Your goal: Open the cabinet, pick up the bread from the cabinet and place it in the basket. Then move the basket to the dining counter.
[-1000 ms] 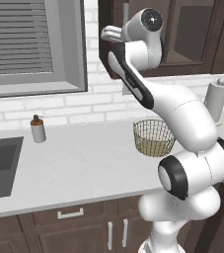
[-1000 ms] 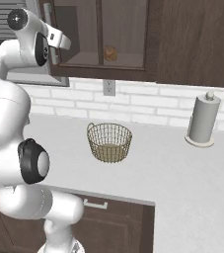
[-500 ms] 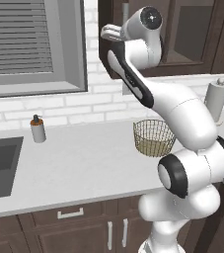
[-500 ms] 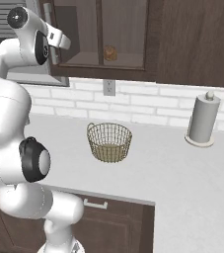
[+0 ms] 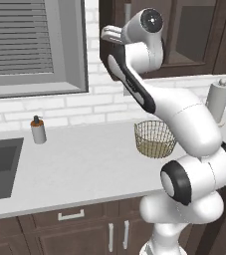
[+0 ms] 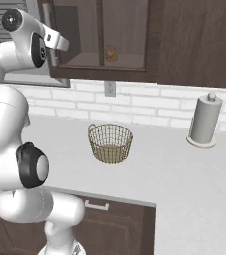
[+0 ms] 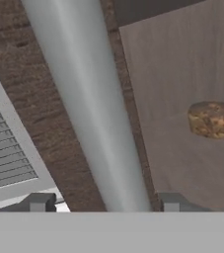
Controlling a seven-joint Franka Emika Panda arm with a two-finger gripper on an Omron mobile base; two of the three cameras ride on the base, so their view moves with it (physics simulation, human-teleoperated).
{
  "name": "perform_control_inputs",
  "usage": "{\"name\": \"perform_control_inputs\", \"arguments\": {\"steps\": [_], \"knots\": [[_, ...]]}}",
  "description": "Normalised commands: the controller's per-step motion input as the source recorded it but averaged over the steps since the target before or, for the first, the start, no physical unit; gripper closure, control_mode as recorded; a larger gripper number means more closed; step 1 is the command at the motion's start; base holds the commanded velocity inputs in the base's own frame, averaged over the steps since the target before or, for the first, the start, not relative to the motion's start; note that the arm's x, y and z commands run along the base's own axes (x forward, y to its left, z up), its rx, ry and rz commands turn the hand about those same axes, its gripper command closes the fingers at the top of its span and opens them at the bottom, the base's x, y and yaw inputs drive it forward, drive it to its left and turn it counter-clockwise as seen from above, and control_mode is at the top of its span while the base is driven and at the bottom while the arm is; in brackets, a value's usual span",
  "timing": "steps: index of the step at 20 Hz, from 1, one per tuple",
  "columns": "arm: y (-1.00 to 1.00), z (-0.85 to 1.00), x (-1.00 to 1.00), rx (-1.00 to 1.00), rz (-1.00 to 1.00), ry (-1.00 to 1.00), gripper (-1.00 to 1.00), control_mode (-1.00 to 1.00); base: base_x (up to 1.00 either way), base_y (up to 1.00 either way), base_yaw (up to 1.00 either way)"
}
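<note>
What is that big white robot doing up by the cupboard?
It is reaching up to the cabinet and has its gripper around the long silver handle, one finger on each side, ready to pull the door open. The bread sits inside behind the glass. The basket waits on the grey worktop below, with no bread in it.

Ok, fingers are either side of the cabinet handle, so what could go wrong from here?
1. The fingers only show their tips beside the handle; a shallow grip may slip during the pull.
2. The door might swing into the arm.
3. The bread sits deep inside the cabinet, an awkward reach later.
</note>
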Motion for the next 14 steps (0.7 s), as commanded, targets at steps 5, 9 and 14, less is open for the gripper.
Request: {"name": "perform_control_inputs", "arguments": {"steps": [5,9,14], "knots": [[-0.26,0.02,-0.76,0.03,0.00,-0.03,1.00,-1.00,0.00,0.00,0.00],[-0.57,0.21,-1.00,0.07,0.00,0.00,1.00,-1.00,0.00,0.00,0.00],[-0.72,0.28,-1.00,0.12,0.00,0.01,1.00,-1.00,0.00,0.00,0.00]]}}
